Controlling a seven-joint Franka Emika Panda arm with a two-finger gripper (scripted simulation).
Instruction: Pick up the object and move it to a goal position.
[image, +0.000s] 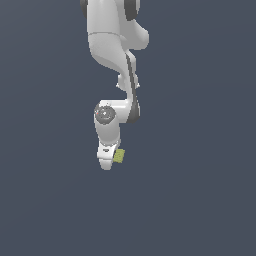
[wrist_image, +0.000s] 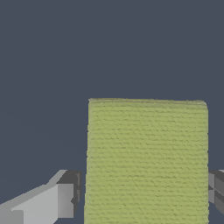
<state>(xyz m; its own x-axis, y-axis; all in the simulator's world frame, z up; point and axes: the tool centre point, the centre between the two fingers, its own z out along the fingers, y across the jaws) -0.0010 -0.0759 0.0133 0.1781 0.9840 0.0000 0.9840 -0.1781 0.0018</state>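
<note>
The arm (image: 112, 65) runs off the top edge of the exterior view, its base partly seen. There the gripper (image: 107, 160) covers most of the yellow-green block (image: 119, 156), and its fingertips are too small to separate. In the wrist view the block (wrist_image: 146, 162) and both fingers (wrist_image: 48, 203) are cut by the frame edge.
</note>
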